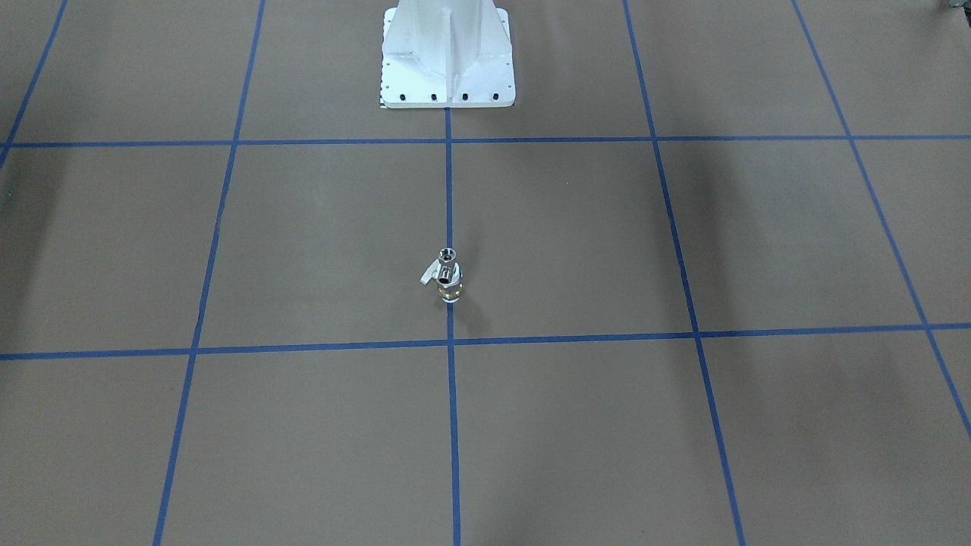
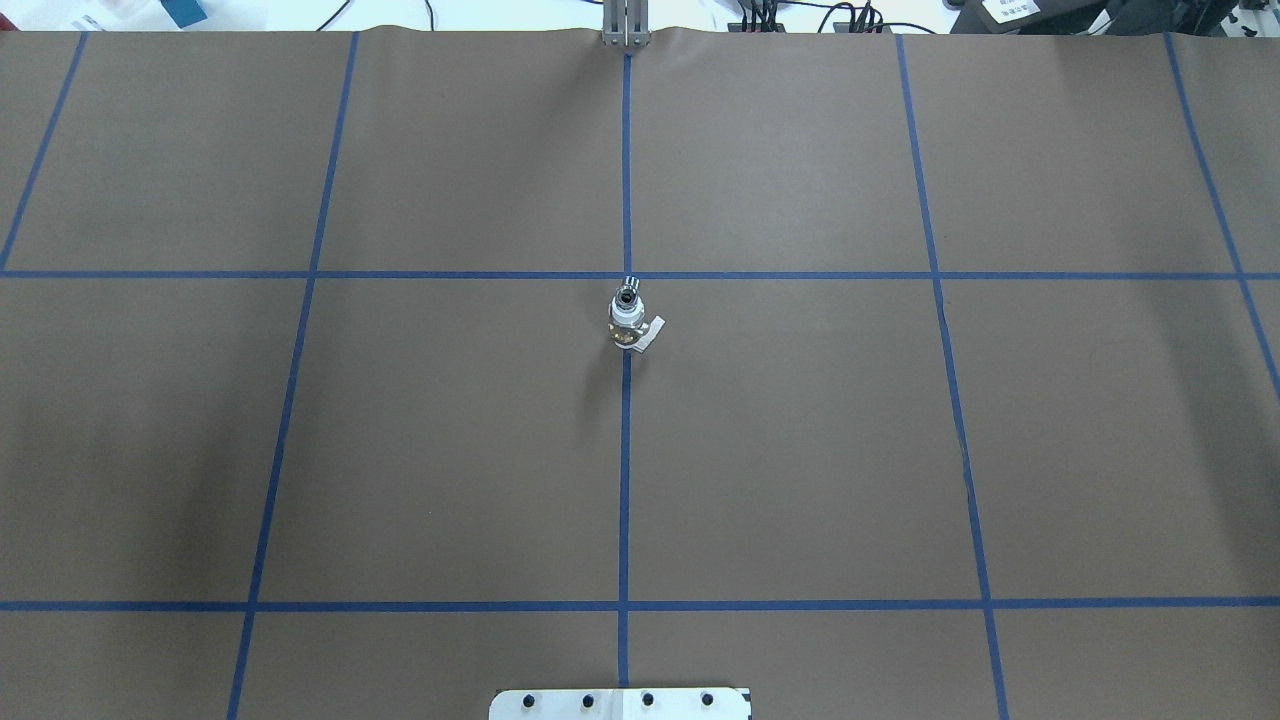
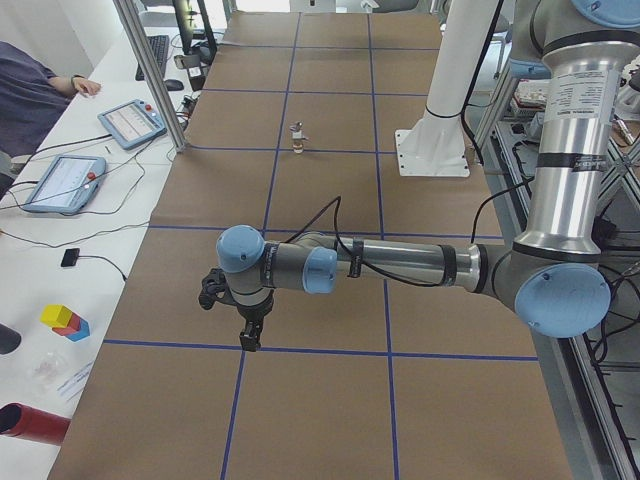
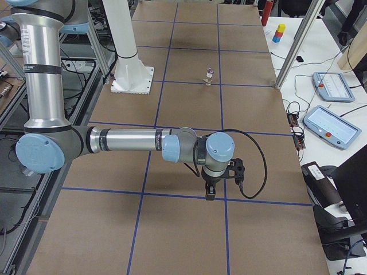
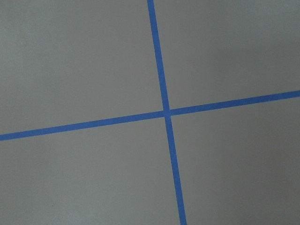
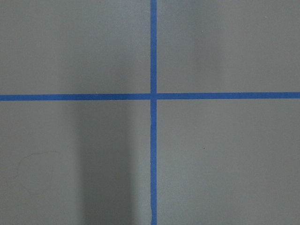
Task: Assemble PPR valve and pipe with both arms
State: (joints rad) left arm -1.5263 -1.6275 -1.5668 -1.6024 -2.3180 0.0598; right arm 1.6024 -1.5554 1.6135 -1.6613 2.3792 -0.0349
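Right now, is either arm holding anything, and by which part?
Neither piece is held: the valve, with the pipe on top, stands alone on the table, far from the left gripper and the right gripper.

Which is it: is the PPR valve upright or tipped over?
Upright. The PPR valve stands on its white end with the pipe on top, mouth up; both side views show it vertical.
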